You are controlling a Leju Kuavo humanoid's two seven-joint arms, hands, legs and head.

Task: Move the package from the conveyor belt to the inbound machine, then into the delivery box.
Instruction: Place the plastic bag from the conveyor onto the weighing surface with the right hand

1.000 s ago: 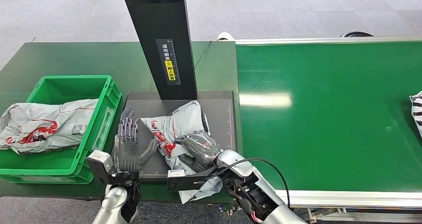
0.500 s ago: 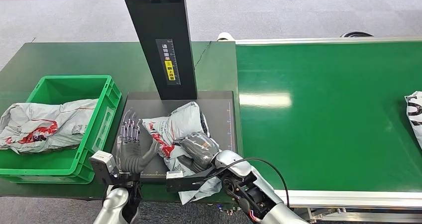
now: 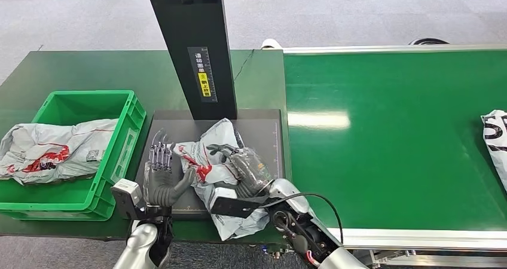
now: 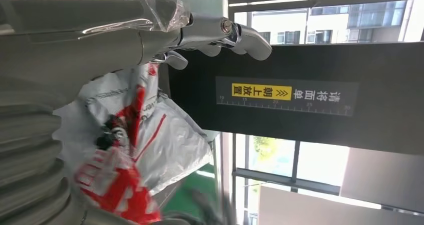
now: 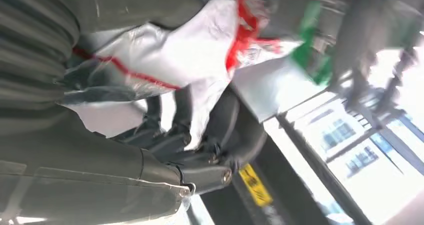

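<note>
- The package (image 3: pixel 218 155) is a grey poly mailer with red print, lying crumpled on the dark plate of the inbound machine (image 3: pixel 263 131), just in front of its black column (image 3: pixel 191 48). One loose end hangs over the plate's near edge.
- Your right hand (image 3: pixel 248 170) has it: the fingers are curled over the top of the bag, with film bunched under them. In the right wrist view the dark fingers (image 5: pixel 170 130) press into the white film.
- Your left hand (image 3: pixel 160 176) stands beside the bag's left edge, fingers upright and spread, holding nothing; the thumb is at or near the film, but contact cannot be told.
- Expect the bag to be light, soft and floppy. It will sag and fold wherever it is not supported, and the glossy film looks slippery.
- Take hold across the bulkiest part of the bag, not the flat loose end, which would likely slide out of a pinch.
- Nothing suggests fragile contents, but you cannot tell what is inside.
- The box (image 3: pixel 128 122), a green crate, sits just left of the plate and already holds a similar bag (image 3: pixel 54 149). Another parcel (image 3: pixel 496 143) lies on the belt (image 3: pixel 388 131), far right.
</note>
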